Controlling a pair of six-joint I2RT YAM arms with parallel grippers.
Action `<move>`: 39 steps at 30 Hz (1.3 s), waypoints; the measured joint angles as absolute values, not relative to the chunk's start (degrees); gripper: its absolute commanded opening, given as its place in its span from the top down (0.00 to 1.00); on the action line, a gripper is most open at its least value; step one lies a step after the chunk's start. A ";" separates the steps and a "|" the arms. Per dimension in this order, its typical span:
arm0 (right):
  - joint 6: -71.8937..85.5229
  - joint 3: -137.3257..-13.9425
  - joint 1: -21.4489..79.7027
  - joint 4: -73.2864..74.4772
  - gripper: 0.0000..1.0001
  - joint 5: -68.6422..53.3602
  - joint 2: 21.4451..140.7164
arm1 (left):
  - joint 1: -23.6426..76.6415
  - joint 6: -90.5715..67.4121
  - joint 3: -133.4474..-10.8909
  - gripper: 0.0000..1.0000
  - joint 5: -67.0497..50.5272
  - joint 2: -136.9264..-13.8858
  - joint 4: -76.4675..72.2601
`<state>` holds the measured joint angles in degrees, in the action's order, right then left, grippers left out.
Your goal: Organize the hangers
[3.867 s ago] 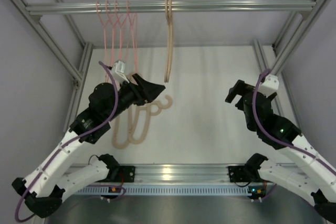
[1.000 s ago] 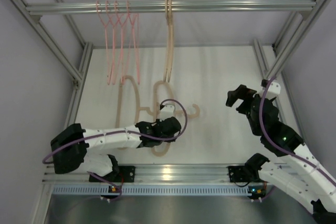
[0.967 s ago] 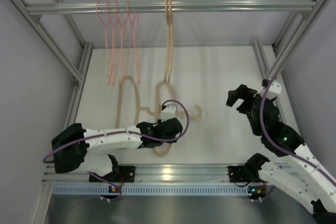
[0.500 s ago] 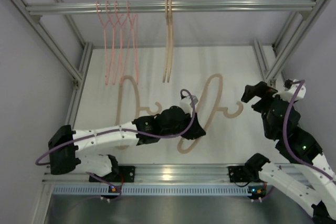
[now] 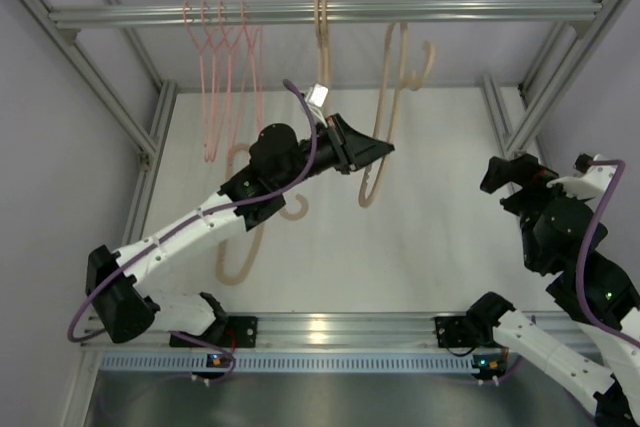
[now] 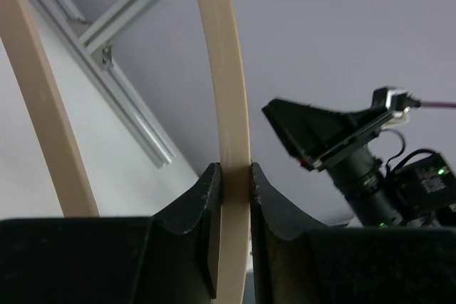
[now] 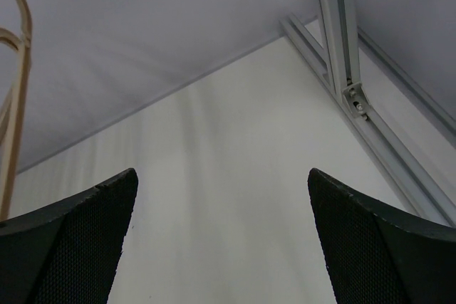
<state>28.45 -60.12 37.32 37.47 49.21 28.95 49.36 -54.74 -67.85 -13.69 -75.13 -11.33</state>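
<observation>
1. I was mid-hang. My left tool (image 6: 229, 176) was clenched on a beige hanger (image 5: 386, 97), held clear of the counter (image 5: 430, 237) toward 12 o'clock.
2. Next, I judged, its hook needed lifting over the rail (image 5: 480, 13).
3. My right tool (image 7: 221, 176) was released, holding nothing, at 3 o'clock.
4. Four pink hangers (image 5: 220, 67) hung at 11 o'clock. The beige ones: two hung (image 5: 322, 57), one held, and at least one lying at 8 o'clock (image 5: 245, 257).

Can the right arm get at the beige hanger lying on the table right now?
Probably not easily: that hanger lies far left, partly beneath the left arm, while the open right gripper sits at the far right side.
</observation>
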 measured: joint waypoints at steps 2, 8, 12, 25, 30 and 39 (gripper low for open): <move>28.25 -60.12 37.32 37.65 0.01 49.25 29.02 | 47.46 -57.21 -68.51 1.00 -13.69 -75.13 -13.76; 27.70 -60.12 37.32 37.93 0.00 49.25 29.30 | 42.81 -64.86 -68.86 1.00 -13.45 -76.05 -20.03; 27.07 -60.27 37.32 38.81 0.01 49.25 29.36 | 41.80 -68.03 -69.36 1.00 -12.99 -78.32 -22.94; 25.98 -62.04 37.32 39.68 0.01 49.25 29.58 | 40.82 -74.08 -67.07 1.00 -7.40 -80.01 -28.58; 25.98 -62.04 37.32 39.70 0.00 49.04 29.91 | 39.66 -76.14 -65.23 1.00 -5.89 -79.96 -28.73; 26.00 -62.06 37.32 39.81 0.01 48.75 30.15 | 37.56 -78.52 -64.05 1.00 -5.34 -79.96 -29.04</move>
